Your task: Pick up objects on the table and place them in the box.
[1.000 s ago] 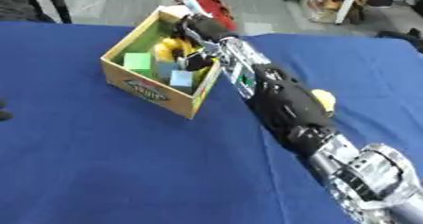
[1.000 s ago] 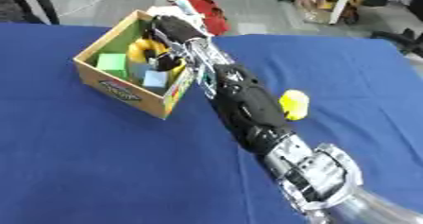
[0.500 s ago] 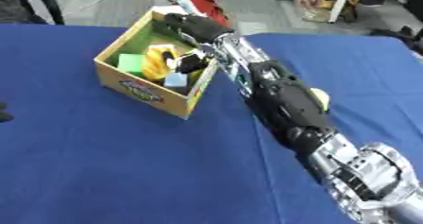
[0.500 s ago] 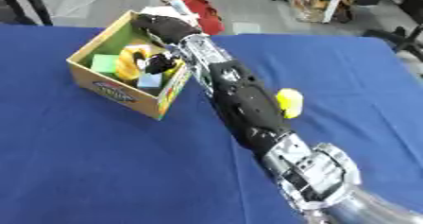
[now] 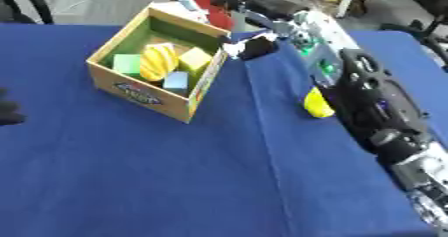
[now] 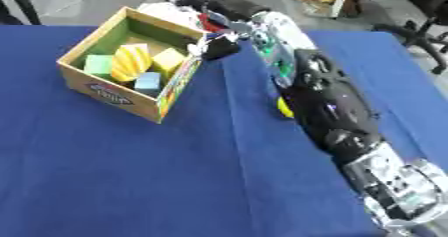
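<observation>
A: What stands on the blue cloth-covered tabletop?

B: An open cardboard box with green inner walls, in the far left part of the cloth. It holds a green block, a yellow ribbed banana-shaped object, a yellow block and a light blue block. The green block lies against the left wall, the banana-shaped object in the middle, the yellow block toward the right wall, and the blue block at the near wall.

A: Where is the right hand?

B: The robot's black and silver right arm enters from the lower right and stretches toward the far edge of the tabletop. The hand ends beyond the box's far right corner, outside the box. Its fingers are blurred, so whether they are spread or curled cannot be told.

A: What lies near the arm?

B: A small black and white part of the right hand shows just beside the box's right wall. A yellow rounded object lies on the cloth to the right of the box, partly hidden by the arm. A red object sits behind the box at the far edge.

A: And the left hand?

B: Only a dark shape shows at the left border of the left eye view, well apart from the box; its fingers cannot be read.
</observation>
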Robot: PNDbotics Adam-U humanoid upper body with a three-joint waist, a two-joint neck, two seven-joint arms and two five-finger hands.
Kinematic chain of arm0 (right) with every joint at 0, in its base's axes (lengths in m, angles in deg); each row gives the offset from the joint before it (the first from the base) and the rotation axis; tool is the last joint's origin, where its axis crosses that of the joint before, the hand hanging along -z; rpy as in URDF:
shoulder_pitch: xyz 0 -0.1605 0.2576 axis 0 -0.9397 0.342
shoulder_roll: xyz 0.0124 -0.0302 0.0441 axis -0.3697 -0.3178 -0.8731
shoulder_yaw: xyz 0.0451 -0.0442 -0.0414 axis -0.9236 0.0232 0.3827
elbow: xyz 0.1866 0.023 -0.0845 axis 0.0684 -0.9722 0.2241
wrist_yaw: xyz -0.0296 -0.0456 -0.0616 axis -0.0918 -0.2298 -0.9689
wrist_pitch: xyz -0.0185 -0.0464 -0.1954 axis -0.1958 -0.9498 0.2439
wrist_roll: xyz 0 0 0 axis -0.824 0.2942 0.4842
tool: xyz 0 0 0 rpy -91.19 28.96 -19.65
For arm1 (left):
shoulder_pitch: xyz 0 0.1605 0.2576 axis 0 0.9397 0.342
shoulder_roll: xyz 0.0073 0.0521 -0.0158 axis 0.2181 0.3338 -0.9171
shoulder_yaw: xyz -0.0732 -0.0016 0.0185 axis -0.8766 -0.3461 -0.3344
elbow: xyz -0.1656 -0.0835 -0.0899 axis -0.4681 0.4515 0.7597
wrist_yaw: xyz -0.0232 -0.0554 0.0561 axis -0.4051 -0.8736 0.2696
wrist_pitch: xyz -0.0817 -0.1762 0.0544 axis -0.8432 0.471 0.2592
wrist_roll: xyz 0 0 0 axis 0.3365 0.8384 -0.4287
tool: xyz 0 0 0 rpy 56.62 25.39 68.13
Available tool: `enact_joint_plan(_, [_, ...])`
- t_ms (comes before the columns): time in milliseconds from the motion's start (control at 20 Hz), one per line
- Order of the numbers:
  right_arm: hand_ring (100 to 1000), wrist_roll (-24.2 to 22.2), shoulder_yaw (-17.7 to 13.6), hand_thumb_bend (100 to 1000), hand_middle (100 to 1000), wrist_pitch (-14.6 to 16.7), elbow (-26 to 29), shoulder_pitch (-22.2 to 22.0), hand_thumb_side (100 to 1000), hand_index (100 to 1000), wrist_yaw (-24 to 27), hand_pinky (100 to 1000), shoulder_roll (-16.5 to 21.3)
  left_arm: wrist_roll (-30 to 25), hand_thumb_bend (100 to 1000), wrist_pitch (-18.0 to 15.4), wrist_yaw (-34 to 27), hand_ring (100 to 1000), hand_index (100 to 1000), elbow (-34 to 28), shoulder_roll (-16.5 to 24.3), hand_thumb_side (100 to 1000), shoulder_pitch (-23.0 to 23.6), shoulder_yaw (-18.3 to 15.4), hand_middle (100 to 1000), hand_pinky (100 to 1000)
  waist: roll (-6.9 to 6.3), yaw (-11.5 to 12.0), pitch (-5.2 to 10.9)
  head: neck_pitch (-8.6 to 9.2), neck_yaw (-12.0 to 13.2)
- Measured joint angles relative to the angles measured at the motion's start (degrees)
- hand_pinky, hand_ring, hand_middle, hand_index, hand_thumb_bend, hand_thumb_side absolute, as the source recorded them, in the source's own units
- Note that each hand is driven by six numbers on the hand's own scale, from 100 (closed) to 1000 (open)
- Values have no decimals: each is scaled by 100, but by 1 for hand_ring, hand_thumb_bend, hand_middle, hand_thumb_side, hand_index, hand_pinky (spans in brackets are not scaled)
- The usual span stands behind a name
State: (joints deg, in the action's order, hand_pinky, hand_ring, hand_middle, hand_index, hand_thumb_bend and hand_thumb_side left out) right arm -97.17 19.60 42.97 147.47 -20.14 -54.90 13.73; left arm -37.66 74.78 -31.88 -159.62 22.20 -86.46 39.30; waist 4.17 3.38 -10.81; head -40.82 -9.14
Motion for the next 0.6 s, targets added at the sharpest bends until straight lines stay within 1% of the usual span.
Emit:
enact_joint_plan(150, [874, -150, -60, 100, 918, -161, 603, -691, 571, 1000, 521, 849, 483, 31, 100, 4, 12, 574, 783, 0, 3, 700, 12, -25, 576, 689, 0, -67, 0, -1, 53])
enact_joint_plan(300, [880, -222, -215, 100, 924, -315, 1002, -1306, 595, 1000, 843, 851, 814, 39, 100, 5, 35, 574, 783, 2, 4, 701, 37, -41, 576, 689, 0, -118, 0, -2, 95])
enact_joint_plan(450, [892, -273, -378, 100, 938, -426, 1167, -1785, 627, 1000, 1003, 854, 973, 49, 100, 12, 46, 574, 783, 8, 5, 701, 44, -55, 576, 689, 0, -144, 0, -2, 113])
enact_joint_plan(600, [901, -320, -514, 100, 952, -507, 1177, -2086, 648, 1000, 1027, 854, 1016, 61, 100, 12, 48, 574, 783, 20, 5, 701, 45, -56, 576, 689, 0, -151, 0, -2, 138])
